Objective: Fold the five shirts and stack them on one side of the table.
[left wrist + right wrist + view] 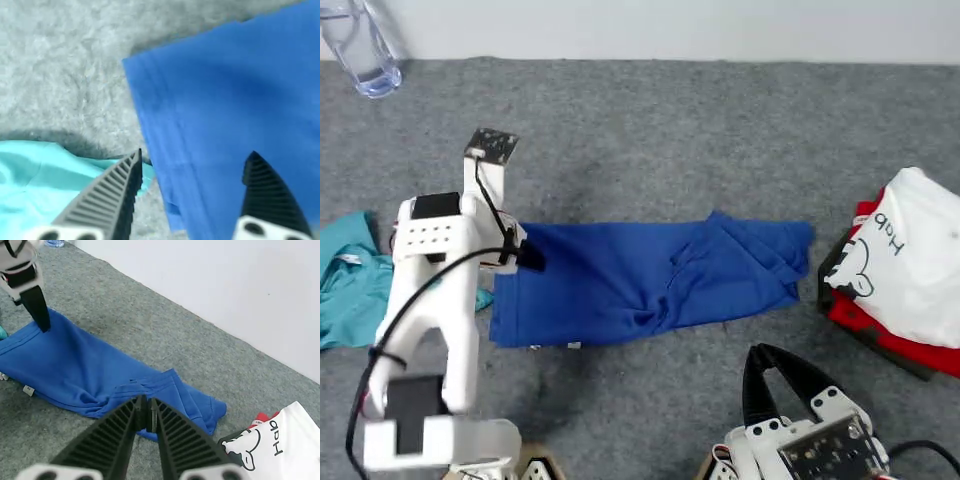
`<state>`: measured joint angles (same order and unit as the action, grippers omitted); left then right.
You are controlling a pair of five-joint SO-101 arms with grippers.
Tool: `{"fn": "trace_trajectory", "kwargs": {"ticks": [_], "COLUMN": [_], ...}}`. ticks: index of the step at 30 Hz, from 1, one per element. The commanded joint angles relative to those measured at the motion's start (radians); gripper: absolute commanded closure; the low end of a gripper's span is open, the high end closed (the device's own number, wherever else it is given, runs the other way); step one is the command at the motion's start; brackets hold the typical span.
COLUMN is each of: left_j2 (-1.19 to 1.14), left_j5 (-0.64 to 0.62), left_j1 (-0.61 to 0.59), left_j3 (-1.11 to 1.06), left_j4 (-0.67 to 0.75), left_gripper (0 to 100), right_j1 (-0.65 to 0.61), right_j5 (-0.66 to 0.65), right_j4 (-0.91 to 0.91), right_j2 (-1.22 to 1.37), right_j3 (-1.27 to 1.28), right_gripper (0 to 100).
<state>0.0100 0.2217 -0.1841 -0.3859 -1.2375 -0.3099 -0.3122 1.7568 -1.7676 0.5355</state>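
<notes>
A blue shirt (650, 280) lies folded into a long band across the middle of the grey table; it also appears in the left wrist view (235, 90) and the right wrist view (85, 370). My left gripper (523, 256) hovers open over the shirt's left end (195, 155), one finger on the carpet side and one above the cloth. A teal shirt (350, 280) lies crumpled at the far left (35, 175). My right gripper (145, 402) is shut and empty, held back near the front edge (762, 368).
At the right edge sits a stack with a white printed shirt (910, 260) on top of red (880, 335) and dark folded ones (280, 445). A clear plastic bottle (360, 50) stands at the back left by the wall.
</notes>
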Motion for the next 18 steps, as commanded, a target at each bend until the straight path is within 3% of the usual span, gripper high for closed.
{"fn": "trace_trajectory", "kwargs": {"ticks": [1, 10, 14, 18], "left_j2": [-0.118, -0.364, -0.376, -0.371], "left_j5": [0.009, -0.015, -0.029, -0.009], "left_j1": [-0.035, -0.034, -0.034, -0.017], "left_j3": [0.09, 0.156, 0.159, 0.147], "left_j4": [0.023, 0.031, 0.023, 0.023], "left_gripper": [69, 70, 78, 92], "right_j1": [-0.002, -0.002, -0.002, -0.002], "right_j5": [0.005, 0.003, 0.003, 0.005], "right_j4": [0.042, 0.042, 0.042, 0.042], "right_j2": [0.007, 0.007, 0.007, 0.007], "right_j3": [0.0, 0.0, 0.0, 0.0], "right_gripper": [98.9, 99.0, 99.0, 99.0]}}
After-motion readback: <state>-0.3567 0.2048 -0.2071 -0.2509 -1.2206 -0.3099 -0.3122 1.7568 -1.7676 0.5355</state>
